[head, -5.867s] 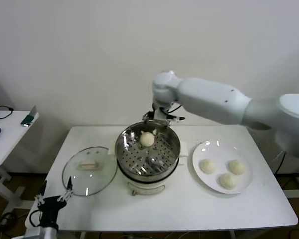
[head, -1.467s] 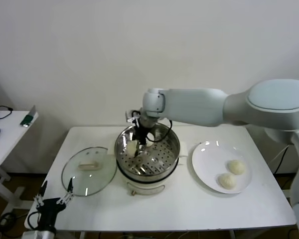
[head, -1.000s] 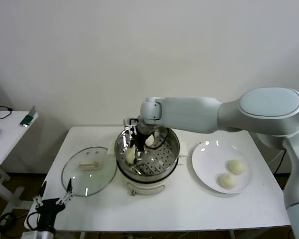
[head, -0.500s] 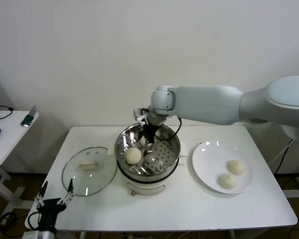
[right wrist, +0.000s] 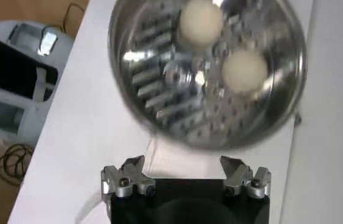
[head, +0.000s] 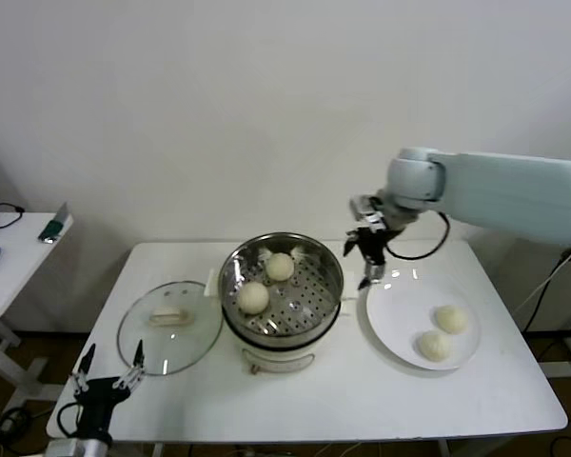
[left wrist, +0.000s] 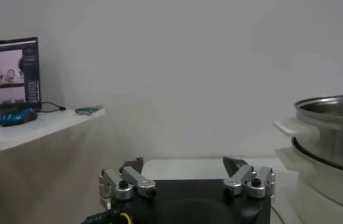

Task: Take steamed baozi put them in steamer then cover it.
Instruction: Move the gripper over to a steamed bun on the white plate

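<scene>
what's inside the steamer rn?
Two steamed baozi sit on the perforated tray inside the steamer, uncovered. Below the tray is hidden. The glass lid lies on the table beside it. The right gripper is empty, between the steamer and the plate.

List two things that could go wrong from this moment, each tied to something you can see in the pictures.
1. The two baozi on the plate lie close together; the open right hand may nudge one while gripping the other.
2. The two buns in the steamer sit toward its left half; a careless drop could land on them.
</scene>
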You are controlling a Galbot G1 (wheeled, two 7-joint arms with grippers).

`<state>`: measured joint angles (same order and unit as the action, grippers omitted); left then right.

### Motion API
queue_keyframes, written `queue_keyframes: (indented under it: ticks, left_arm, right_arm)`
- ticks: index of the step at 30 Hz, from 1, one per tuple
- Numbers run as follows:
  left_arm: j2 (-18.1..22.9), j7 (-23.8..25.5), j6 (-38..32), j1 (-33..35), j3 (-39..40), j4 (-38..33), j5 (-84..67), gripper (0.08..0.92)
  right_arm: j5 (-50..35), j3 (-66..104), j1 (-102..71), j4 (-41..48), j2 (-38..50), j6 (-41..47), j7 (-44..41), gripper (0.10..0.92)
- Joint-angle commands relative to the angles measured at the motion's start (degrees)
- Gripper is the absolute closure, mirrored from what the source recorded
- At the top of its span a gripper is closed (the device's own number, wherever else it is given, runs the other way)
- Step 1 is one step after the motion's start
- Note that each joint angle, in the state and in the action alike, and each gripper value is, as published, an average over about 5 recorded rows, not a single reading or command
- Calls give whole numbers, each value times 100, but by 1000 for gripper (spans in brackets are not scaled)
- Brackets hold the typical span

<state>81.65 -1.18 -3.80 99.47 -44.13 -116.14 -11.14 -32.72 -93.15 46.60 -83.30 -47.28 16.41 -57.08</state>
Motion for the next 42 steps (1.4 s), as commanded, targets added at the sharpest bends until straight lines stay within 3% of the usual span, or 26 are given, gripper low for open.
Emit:
queue_keyframes:
  ticks: [1, 9, 17, 42]
  left_arm:
    - [23, 37, 84, 97, -24, -109, 46, 177]
    - [91, 36, 71, 227, -99, -155, 112, 177]
    - [152, -114, 98, 293, -140, -172, 85, 177]
    - [248, -138, 85, 456, -117, -171, 171, 177]
  right_arm:
    - [1321, 274, -774, -212, 1469, -140, -173, 203]
    - [2081, 948, -2159, 99, 1863, -234, -214, 203]
    - [2655, 1926, -3264, 797, 1693, -428, -368, 203]
    - [2689, 2292, -3700, 1635, 812, -519, -425, 203]
